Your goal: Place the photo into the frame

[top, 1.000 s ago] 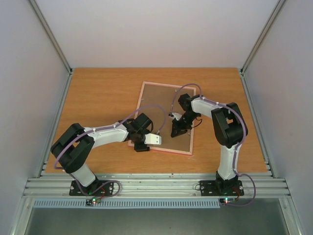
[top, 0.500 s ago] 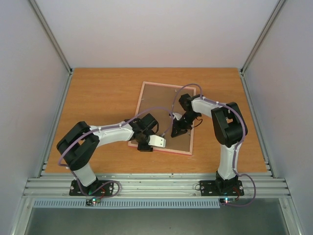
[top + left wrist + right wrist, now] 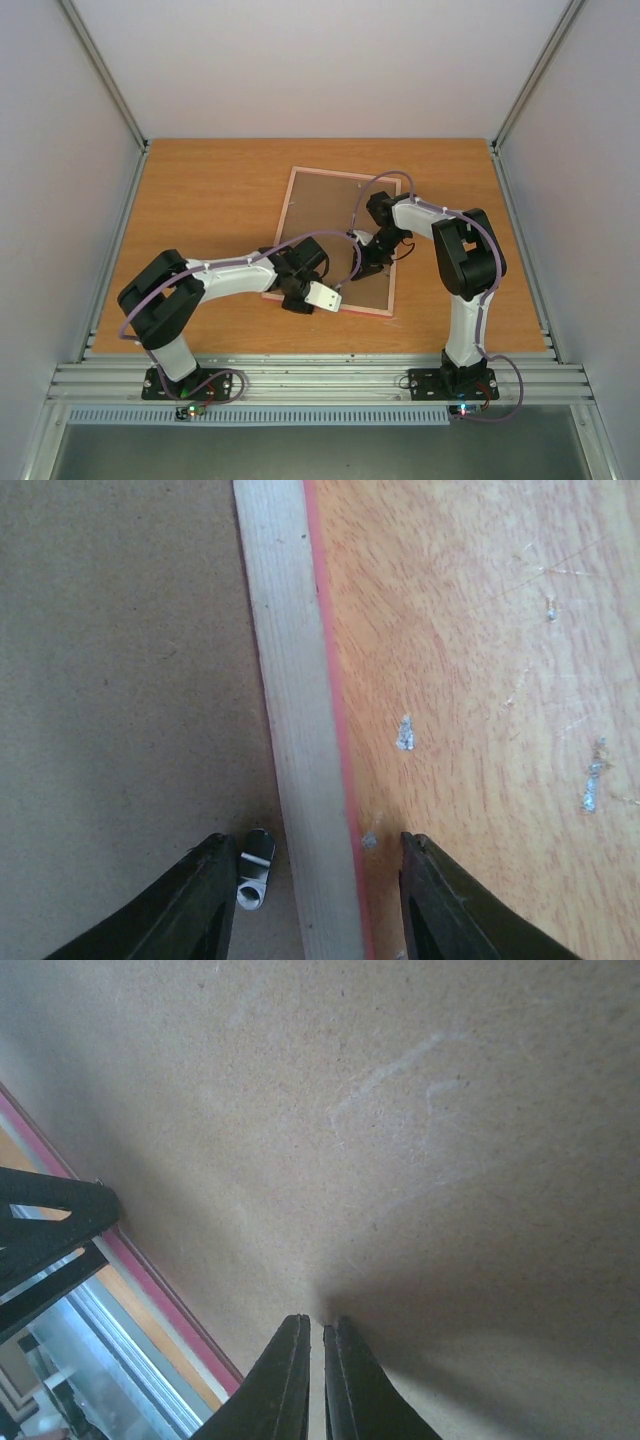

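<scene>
The left gripper stood with fingers apart astride the pale rail of the frame, while the right gripper, fingers almost together on nothing, met the brown backing board under its tips.

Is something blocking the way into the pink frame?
Yes. The brown backing board lies flat inside the frame, filling its opening, with a small metal clip at the edge. The photo is not in view.
</scene>
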Available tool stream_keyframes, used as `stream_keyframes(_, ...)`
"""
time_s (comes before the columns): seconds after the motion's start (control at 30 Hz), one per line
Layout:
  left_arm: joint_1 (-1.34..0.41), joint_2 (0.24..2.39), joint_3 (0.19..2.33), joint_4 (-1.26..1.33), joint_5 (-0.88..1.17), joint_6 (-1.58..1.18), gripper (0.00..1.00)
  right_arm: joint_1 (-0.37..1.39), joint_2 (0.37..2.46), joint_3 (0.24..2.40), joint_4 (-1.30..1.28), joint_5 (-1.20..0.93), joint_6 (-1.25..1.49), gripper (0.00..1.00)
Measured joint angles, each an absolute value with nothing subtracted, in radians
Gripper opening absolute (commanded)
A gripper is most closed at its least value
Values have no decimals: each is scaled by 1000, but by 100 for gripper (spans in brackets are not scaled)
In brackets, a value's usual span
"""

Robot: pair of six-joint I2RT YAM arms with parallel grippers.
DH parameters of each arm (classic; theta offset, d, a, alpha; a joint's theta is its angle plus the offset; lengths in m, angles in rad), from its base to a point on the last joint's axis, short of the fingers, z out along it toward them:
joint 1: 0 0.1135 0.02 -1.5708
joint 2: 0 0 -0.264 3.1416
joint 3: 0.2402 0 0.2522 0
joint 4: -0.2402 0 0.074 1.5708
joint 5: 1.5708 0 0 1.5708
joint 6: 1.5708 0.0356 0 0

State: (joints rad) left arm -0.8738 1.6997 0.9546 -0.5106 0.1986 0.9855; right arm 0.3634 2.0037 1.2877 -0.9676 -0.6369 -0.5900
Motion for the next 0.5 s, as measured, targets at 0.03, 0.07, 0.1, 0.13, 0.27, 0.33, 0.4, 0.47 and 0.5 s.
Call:
stream_keyframes(0.03,-874,1700,952,-508,197,996,49,363,2004,1288,-968,-637,-590,7)
stream_keyframes(0.07,-875,1699,949,-505,195,1004,50,363,2004,1288,-968,-637,-590,7)
stream_keyframes(0.1,-876,1696,946,-503,194,1009,50,363,2004,1288,-968,-638,-590,7)
stream_keyframes(0.13,-877,1694,942,-500,191,1012,50,363,2004,1288,-968,-638,-590,7)
stream_keyframes(0.27,-875,1686,937,-498,194,1003,51,362,2004,1288,-968,-640,-590,7)
stream_keyframes(0.33,-870,1678,931,-497,202,991,56,361,2004,1287,-968,-642,-591,7)
stream_keyframes(0.4,-867,1658,913,-493,206,968,57,360,2004,1287,-968,-645,-593,7)
stream_keyframes(0.47,-865,1626,881,-492,207,949,56,359,2004,1287,-968,-645,-593,7)
stream_keyframes(0.5,-864,1612,867,-491,209,945,55,359,2004,1287,-968,-646,-593,7)
